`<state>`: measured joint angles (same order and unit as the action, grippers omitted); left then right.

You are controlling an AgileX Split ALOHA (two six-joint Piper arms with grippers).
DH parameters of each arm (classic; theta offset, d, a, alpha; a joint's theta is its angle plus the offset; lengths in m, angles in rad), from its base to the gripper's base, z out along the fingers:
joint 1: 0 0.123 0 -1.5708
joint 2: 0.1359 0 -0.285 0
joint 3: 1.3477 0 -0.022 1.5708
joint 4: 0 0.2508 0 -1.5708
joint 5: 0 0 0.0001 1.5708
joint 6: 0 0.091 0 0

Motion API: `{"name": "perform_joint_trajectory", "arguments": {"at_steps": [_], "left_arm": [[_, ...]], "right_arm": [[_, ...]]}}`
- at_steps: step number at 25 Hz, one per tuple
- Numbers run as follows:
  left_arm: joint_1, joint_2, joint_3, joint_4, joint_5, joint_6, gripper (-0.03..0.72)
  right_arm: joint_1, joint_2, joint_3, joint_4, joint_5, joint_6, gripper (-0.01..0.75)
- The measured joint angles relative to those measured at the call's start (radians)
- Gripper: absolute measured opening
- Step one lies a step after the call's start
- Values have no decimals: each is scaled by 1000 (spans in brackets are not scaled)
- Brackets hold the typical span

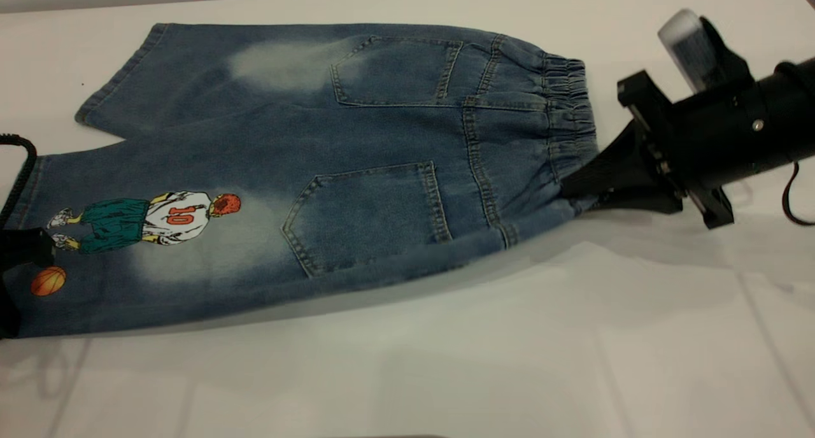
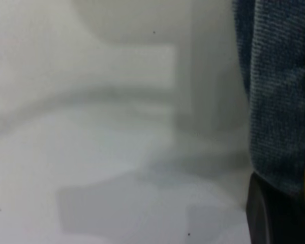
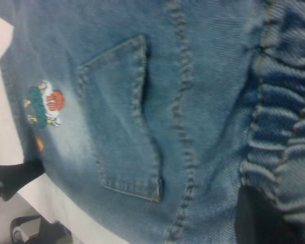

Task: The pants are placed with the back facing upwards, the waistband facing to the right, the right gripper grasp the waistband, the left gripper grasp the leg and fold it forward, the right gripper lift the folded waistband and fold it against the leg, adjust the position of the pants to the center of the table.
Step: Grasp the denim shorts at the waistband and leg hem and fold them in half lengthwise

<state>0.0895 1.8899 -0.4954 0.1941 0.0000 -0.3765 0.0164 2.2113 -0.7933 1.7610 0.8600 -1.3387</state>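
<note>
Pants (image 1: 305,170) lie back-up on the white table (image 1: 446,361), waistband (image 1: 570,116) toward the right, nearly filling the far half of the tabletop. Nearest the camera, the printed leg (image 1: 134,234) has its near edge raised off the surface; the left gripper (image 1: 16,266) is at its cuff, though whether it is clamped on the cloth cannot be told. At the other end, the right gripper (image 1: 573,183) is closed on the near corner of the waistband, its wedge jaws pinching the gathered elastic. The first fold appears to be starting. It would go best with both arms rising level and travelling together toward the far leg, keeping the denim taut so the near edge lands along the far edge without bunching. Count: one pair of pants, two legs, two back pockets (image 1: 366,215), one printed figure, one orange ball (image 1: 48,281), two grippers.
</note>
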Motion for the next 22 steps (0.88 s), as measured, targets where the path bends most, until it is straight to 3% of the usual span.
{"name": "perform_joint_trajectory", "arguments": {"at_steps": [6,13,16,22], "left_arm": [[-77,-130,0,-1,109,0,27],[-171,-391,0,-34,287,0,27],[-183,-517,-1,-45,338,0,27],[-188,-597,-94,-31,382,6,27]], "right_arm": [[-30,-65,37,-15,2,-5,45],[-176,-182,200,-32,24,-76,45],[-216,-248,242,-52,42,-93,45],[-225,-289,228,-61,73,-94,45]]}}
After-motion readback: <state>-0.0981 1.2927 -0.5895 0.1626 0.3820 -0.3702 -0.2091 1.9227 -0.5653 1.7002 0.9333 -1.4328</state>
